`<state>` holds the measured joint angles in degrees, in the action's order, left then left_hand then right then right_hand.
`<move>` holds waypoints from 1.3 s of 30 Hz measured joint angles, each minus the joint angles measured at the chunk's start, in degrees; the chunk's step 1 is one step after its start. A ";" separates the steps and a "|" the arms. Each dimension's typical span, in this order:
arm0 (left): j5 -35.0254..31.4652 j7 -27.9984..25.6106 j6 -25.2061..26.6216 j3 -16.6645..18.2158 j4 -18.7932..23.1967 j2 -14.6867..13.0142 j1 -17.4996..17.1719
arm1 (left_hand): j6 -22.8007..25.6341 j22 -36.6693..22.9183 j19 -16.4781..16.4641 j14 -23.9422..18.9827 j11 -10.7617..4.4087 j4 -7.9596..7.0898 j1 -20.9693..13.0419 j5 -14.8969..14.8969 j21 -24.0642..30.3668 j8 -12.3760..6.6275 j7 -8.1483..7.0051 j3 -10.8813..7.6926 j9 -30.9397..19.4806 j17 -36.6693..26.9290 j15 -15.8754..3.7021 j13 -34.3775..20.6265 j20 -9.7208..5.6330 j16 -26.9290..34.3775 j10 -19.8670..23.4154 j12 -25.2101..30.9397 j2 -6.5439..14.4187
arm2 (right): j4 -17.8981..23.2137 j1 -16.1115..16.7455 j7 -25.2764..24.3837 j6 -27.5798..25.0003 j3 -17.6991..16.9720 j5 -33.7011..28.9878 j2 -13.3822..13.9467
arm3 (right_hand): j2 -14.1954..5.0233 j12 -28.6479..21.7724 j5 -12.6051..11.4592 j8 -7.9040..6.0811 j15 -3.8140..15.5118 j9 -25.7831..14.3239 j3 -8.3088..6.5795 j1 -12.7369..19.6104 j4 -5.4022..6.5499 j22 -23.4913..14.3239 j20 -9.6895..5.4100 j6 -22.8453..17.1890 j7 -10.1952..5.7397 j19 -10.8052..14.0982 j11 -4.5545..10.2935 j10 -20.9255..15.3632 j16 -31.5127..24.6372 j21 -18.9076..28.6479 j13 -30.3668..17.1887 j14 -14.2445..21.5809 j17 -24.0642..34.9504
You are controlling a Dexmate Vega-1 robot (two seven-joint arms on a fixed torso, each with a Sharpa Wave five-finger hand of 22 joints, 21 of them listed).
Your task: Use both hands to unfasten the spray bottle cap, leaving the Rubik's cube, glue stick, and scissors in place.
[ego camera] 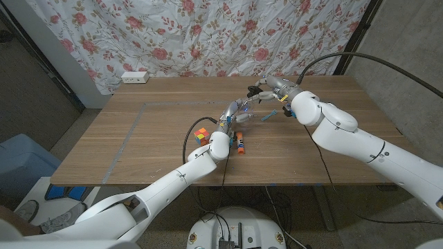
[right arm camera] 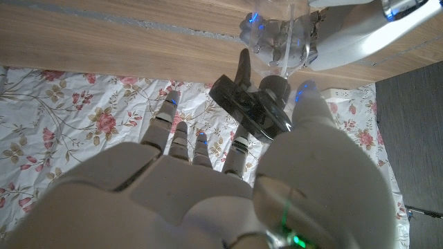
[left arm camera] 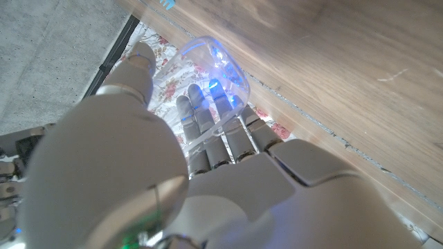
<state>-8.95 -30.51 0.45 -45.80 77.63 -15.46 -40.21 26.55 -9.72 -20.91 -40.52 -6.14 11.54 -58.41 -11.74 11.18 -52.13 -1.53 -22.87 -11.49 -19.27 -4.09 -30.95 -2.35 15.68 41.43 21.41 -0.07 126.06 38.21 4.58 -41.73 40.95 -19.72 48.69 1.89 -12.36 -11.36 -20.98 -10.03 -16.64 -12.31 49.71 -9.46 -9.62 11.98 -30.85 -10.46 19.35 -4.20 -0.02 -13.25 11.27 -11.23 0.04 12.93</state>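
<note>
A clear spray bottle (ego camera: 239, 111) is held off the table above its middle, and my left hand (ego camera: 230, 116) grips its body. In the left wrist view the fingers wrap the see-through bottle (left arm camera: 211, 66). My right hand (ego camera: 268, 88) is open around the dark trigger cap (right arm camera: 250, 104), at the bottle's top end. In the right wrist view the cap's grey collar sits against the bottle neck (right arm camera: 287, 52), with my left hand (right arm camera: 277, 34) beyond it. I cannot tell whether the cap is loose.
A Rubik's cube (ego camera: 201, 135) lies beside my left wrist, and the red glue stick (ego camera: 239, 143) lies just right of it. Light blue scissors (ego camera: 269, 117) lie under the right hand. A white power strip (ego camera: 135, 77) sits at the table's far left edge.
</note>
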 measured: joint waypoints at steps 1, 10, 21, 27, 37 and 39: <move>0.00 0.02 -0.03 0.00 0.00 0.00 0.00 | 0.00 0.00 0.00 0.00 0.00 0.00 0.00 0.00 0.00 0.00 0.00 0.00 0.00 0.00 0.00 0.00 0.00 0.00 0.00 0.00 0.00 | -0.09 -0.06 -0.09 -0.05 0.05 -0.09 -0.15 | 0.29 0.00 0.00 -0.32 0.01 0.00 -0.30 0.30 -0.03 0.00 0.00 -0.27 -0.10 0.02 0.16 -0.15 0.00 0.00 0.06 0.01 0.00; 0.00 0.10 -0.12 0.01 -0.15 -0.01 0.03 | 0.00 0.00 0.00 0.01 0.00 0.00 0.30 0.00 0.00 0.03 0.00 0.00 0.00 0.00 0.01 0.00 0.00 0.00 0.00 -0.12 -0.30 | -0.49 -0.12 -0.96 -0.54 0.41 -0.51 -1.10 | 0.50 0.00 0.00 -2.20 1.04 0.01 -0.78 1.44 -0.18 0.00 -0.52 -4.69 -0.42 1.74 1.63 -2.24 -0.77 0.00 0.06 1.65 0.00; 0.23 0.25 -0.40 0.04 -0.58 0.06 0.14 | 0.00 0.00 0.00 0.01 0.00 0.00 0.30 0.00 0.00 0.07 0.00 0.00 0.00 0.00 0.01 0.01 0.00 0.00 0.00 -0.17 -0.30 | -0.91 -0.09 -1.90 -1.11 0.69 -0.62 -2.10 | 0.28 -0.45 0.35 -4.00 2.16 0.16 -1.25 3.01 -0.18 0.00 -1.12 -8.16 -1.24 2.35 2.67 -4.72 -1.17 0.00 0.05 3.38 0.27; 0.37 0.28 -0.55 0.03 -0.87 0.20 0.19 | 0.00 0.00 0.00 0.09 0.00 0.00 0.30 0.00 0.00 0.28 0.00 0.00 0.00 0.00 0.09 0.01 0.00 0.00 0.00 -0.18 -0.30 | -1.26 -0.33 -2.26 -1.52 1.06 -0.67 -2.55 | 0.26 -0.84 0.56 -4.49 2.27 0.43 -1.63 3.03 -0.09 0.00 -1.15 -9.18 -1.65 2.37 2.87 -5.53 -1.38 0.00 0.05 3.49 0.26; 0.50 0.33 -0.68 0.03 -1.08 0.24 0.25 | 0.00 0.00 0.00 0.09 0.00 -0.01 0.30 0.00 0.00 0.35 0.00 0.01 0.00 -0.13 0.09 0.01 0.00 0.00 0.00 -0.19 -0.30 | -1.73 -0.77 -2.83 -2.09 1.58 -0.84 -3.18 | -0.87 -0.88 0.56 -5.31 3.09 0.70 -2.52 5.52 -0.35 0.00 -2.15 -10.95 -1.97 3.37 3.70 -7.17 -1.59 0.00 0.05 4.30 0.26; 0.52 0.36 -0.71 0.03 -1.13 0.26 0.28 | 0.00 0.00 0.00 0.09 0.00 -0.01 0.30 0.00 0.00 0.41 0.00 0.01 0.00 -0.22 0.09 0.01 0.00 0.00 0.00 -0.21 -0.30 | -1.80 -0.80 -2.99 -2.16 1.63 -0.89 -3.26 | -0.85 -0.88 0.56 -5.53 3.39 0.71 -2.59 5.50 -0.41 0.00 -2.15 -11.66 -1.86 3.37 4.06 -7.53 -1.62 0.00 0.05 4.60 0.26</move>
<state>-8.43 -30.15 -0.26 -45.77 76.50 -15.20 -39.93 26.55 -9.71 -20.91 -40.43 -6.14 11.53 -58.12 -11.74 11.18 -51.73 -1.53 -22.86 -11.49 -19.49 -3.99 -30.94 -2.35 15.68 41.43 21.20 -0.36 124.27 37.41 1.59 -43.89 42.58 -20.61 45.43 1.04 -13.24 -10.80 -26.51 -6.64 -15.93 -14.90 55.21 -9.87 -9.61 9.82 -42.51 -12.32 22.72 -0.13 -7.55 -14.87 11.27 -11.19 4.64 13.19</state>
